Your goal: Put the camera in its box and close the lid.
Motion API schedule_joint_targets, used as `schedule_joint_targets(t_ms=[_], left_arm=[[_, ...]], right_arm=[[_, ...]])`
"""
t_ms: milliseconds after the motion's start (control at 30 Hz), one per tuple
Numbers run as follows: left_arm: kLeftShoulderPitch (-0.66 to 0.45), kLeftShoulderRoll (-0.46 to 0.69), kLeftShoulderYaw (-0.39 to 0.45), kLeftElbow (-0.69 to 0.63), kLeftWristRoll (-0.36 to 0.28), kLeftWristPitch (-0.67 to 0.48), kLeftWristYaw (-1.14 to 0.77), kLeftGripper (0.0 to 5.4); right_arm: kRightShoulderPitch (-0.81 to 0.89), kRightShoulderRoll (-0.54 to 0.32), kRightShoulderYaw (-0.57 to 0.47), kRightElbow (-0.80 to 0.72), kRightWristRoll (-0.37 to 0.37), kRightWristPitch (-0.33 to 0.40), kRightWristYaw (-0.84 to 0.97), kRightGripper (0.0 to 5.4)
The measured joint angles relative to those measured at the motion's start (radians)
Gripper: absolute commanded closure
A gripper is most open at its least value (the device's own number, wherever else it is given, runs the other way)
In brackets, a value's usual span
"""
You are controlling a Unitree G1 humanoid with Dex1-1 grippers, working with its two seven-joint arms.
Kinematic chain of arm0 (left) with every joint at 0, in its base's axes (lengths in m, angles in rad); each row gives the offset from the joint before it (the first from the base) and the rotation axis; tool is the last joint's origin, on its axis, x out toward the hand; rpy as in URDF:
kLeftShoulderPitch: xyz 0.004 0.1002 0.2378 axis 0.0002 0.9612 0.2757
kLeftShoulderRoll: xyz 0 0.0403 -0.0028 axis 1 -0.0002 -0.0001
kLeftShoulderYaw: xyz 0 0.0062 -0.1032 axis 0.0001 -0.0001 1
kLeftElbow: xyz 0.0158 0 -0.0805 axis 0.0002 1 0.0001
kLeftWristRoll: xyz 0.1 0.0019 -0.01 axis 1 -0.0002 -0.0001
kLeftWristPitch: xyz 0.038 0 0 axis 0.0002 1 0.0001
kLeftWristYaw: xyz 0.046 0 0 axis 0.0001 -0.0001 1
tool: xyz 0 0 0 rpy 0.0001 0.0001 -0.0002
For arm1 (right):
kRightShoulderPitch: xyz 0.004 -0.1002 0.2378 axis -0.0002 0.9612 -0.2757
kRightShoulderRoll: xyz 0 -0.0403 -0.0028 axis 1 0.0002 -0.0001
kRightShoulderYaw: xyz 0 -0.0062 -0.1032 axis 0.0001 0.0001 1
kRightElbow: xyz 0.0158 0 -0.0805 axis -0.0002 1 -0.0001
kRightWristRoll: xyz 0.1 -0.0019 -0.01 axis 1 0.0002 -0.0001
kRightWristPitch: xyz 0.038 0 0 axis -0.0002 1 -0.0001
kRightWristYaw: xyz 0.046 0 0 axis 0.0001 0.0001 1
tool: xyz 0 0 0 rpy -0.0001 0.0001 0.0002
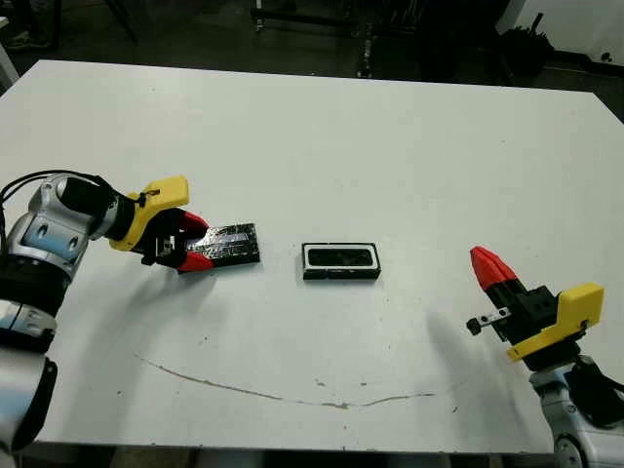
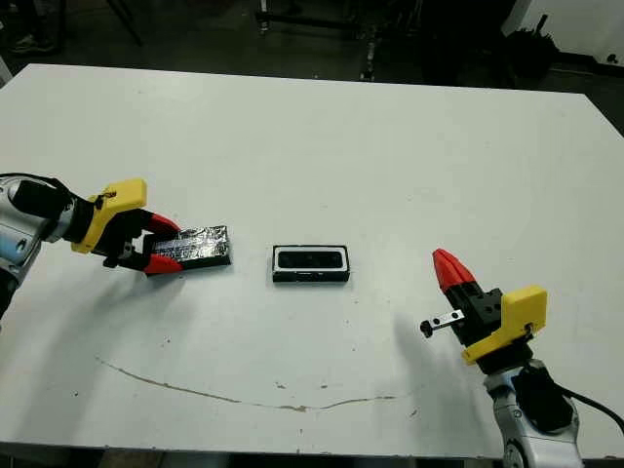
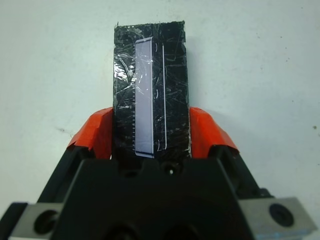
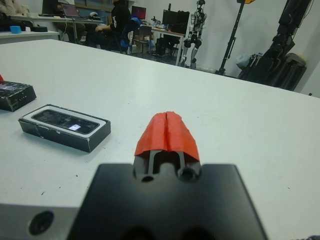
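While the left gripper (image 1: 195, 242) clamped the lid (image 1: 230, 243) by its long edges, camera (image 1: 340, 256) sat in box (image 1: 340, 274) mid-table, right gripper (image 1: 486, 264) closed, empty, well apart.

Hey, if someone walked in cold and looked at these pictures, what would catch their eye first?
Probably the left gripper, its red jaws closed on the near end of the shiny lid at table left. Next, the box at the middle, with the camera already lying inside it and no lid on. Then the right gripper, jaws shut and empty, held apart from both at the right.
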Motion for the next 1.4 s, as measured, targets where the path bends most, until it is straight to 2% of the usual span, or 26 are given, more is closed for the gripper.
schedule_joint_targets(t_ms=[300, 400, 567, 867, 1000, 1400], left_arm=[[0.074, -0.076, 0.169, -0.031, -0.205, 0.114, 0.101, 2.25], [0.075, -0.115, 0.204, -0.045, -0.266, 0.116, 0.099, 2.25], [0.070, -0.171, 0.215, -0.045, -0.309, 0.115, 0.102, 2.25], [0.016, -0.269, 0.187, 0.050, -0.313, 0.116, 0.093, 2.25], [-0.002, -0.299, 0.153, 0.101, -0.287, 0.135, 0.093, 2.25], [-0.016, -0.327, 0.124, 0.158, -0.251, 0.097, 0.054, 2.25]], right_arm=[[-0.001, -0.001, 0.009, -0.001, 0.002, 0.001, -0.001, 5.40], [-0.001, -0.001, 0.014, -0.001, -0.001, 0.001, -0.001, 5.40], [-0.003, -0.001, 0.020, 0.000, 0.000, 0.001, -0.001, 5.40], [-0.004, -0.001, 0.028, 0.003, -0.002, -0.003, -0.001, 5.40], [-0.003, 0.000, 0.028, 0.003, 0.005, -0.003, -0.001, 5.40], [-0.002, 0.000, 0.028, 0.003, 0.009, -0.003, -0.001, 5.40]])
